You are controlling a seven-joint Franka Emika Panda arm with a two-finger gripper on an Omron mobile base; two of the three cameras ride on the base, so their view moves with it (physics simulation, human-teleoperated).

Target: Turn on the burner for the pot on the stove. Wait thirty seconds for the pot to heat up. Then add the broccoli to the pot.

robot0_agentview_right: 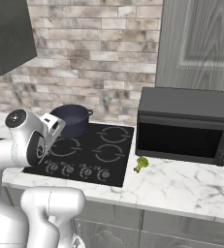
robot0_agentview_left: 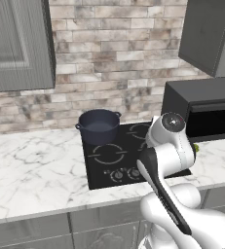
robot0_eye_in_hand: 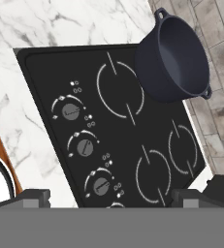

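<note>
The dark blue-grey pot stands on the back left ring of the black stove. Nothing lies inside it. My gripper hovers open above the stove's front, its fingertips wide apart over the row of knobs. Nothing is between them. The broccoli lies on the marble counter right of the stove, in front of the microwave; in the left base view the arm hides most of it.
A black microwave stands on the counter right of the stove. Grey wall cabinets hang above either side. White marble counter stretches left of the stove, with a brick wall behind.
</note>
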